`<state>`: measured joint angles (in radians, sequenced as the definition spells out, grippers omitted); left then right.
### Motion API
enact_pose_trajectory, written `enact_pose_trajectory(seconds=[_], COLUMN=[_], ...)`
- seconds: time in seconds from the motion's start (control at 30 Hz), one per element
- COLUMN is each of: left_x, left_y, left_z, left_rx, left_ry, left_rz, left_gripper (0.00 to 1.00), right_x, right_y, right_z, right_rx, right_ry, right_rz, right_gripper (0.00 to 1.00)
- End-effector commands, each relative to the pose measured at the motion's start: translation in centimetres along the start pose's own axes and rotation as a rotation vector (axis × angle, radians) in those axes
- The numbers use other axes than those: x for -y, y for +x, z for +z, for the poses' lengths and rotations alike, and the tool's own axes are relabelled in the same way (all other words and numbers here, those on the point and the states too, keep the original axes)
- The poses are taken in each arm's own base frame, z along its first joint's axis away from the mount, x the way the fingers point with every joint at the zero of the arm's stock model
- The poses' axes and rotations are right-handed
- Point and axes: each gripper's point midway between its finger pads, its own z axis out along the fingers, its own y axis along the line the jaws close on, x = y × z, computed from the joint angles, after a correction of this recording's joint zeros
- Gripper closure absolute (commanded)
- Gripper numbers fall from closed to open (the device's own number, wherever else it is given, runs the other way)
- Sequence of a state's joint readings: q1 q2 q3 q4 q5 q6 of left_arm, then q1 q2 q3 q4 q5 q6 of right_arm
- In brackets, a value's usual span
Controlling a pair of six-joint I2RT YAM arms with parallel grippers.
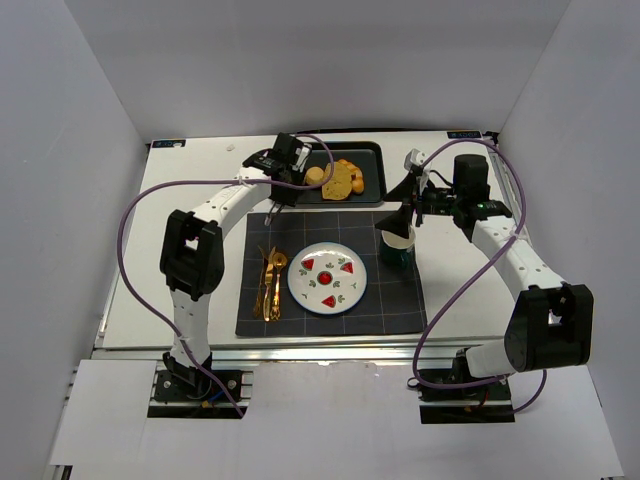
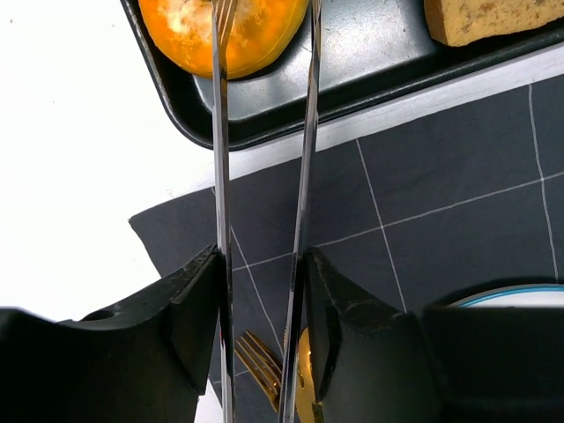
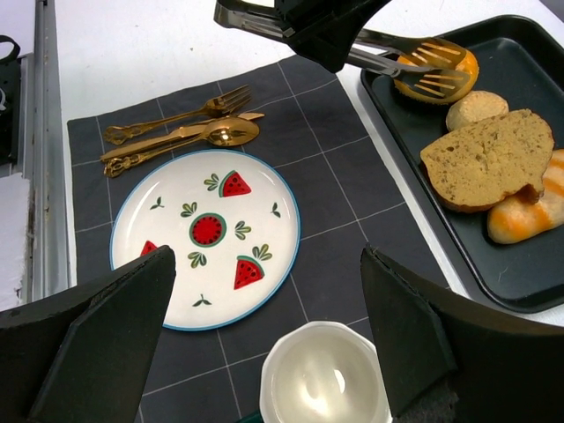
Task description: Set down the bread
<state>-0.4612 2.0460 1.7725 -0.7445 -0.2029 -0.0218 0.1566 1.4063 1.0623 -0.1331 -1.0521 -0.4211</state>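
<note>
1. At the left gripper: closed partway on a pair of metal tongs, one black finger pressing on the outside of each arm, the two arms kept a little apart.
2. Along the tongs: out from the fingers, across the corner of the dark grid placemat and a strip of white table, then over the rim of the black tray; slotted tips at the far end.
3. Of the bread: golden-orange, in the near left corner of the tray as seen from the top camera, caught between the tong tips, one tip across its top. Cannot tell whether it rests on the tray floor or hangs just clear of it.
4. Also in the tray, to the right of the bread in the top view: a small pale bun just beside it, a flat yellowish slice next to that, and an orange-and-white striped piece touching the slice.
5. At the right gripper: spread wide, nothing between the fingers, hanging above a white-lined cup that stands on the right part of the placemat.
6. On the middle of the placemat: a round white plate with a blue rim and watermelon pictures, nothing lying on it.
7. Just left of the plate in the top view: gold cutlery, a fork, a knife and a spoon side by side, close to the plate but apart from it.
</note>
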Motion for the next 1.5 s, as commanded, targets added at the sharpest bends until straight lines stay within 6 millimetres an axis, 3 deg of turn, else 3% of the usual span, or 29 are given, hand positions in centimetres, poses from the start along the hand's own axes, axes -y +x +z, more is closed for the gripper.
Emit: enact_pose_trajectory(seconds=[0.0,0.2,0.33,0.5,0.6,1.13,1.47], left_x=[-0.3,0.1,0.0,-0.3,-0.9,-1.9,-1.2], left_y=[-0.2,0.0,0.0,-0.8,-1.9,-4.8,-3.7], left_z=[-0.7,-0.1,-0.3,-1.5,-3.0,-8.0,-10.5], left_rx=[0.011,-0.004,-0.005,0.020,0.055,0.161,0.178], left_ry=[-0.024,-0.014,-0.015,-0.023,-0.038,-0.035,0.035], left_rz=[0.015,0.017,0.018,0.005,-0.015,-0.085,-0.102], left_gripper=[0.51,0.60,0.74,0.93,1.00,1.00,1.00], right_x=[-0.1,-0.1,0.0,-0.1,-0.1,-0.2,-0.1], right_y=[-0.6,-0.8,-0.8,-1.0,-1.0,-1.3,-1.4], right_z=[-0.1,-0.4,-0.5,-0.6,-0.7,-0.8,-0.8], right_rx=[0.026,0.031,0.034,0.037,0.039,0.044,0.043], right_ry=[-0.013,-0.010,-0.007,-0.006,-0.003,-0.004,-0.002], right_rz=[-0.015,-0.018,-0.016,-0.020,-0.021,-0.024,-0.024], right_gripper=[0.11,0.11,0.11,0.11,0.11,0.11,0.11])
